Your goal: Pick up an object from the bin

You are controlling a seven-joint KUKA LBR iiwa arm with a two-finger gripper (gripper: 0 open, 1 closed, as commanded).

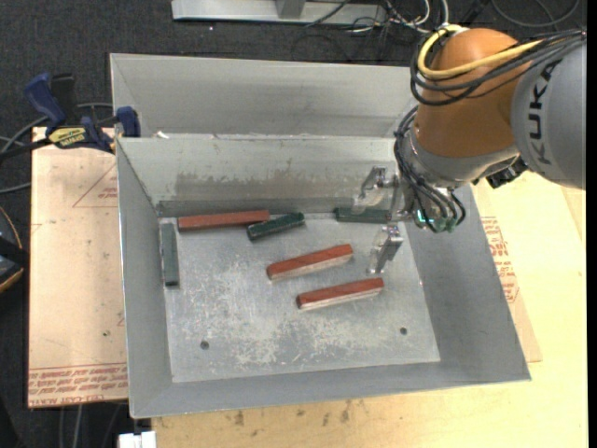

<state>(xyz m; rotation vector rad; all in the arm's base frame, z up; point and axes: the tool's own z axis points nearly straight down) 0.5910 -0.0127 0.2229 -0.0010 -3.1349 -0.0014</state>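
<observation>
Dark green bar (357,215) at foot of back wall, right part of bin (280,343), flanked by wide-spread fingers of tool (377,227), not clamped. Looks like positioning before a grasp. Calls next for lowering and closing across the narrow sides. Reaches in from right, orange-covered wrist above rear right corner, pointing down.

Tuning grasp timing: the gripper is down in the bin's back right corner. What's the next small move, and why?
Probably close the fingers. The gripper is open, and its fingers stand on either side of the right end of the rightmost dark green bar. I can't tell whether it is low enough; if not, lower it a little first.
</observation>
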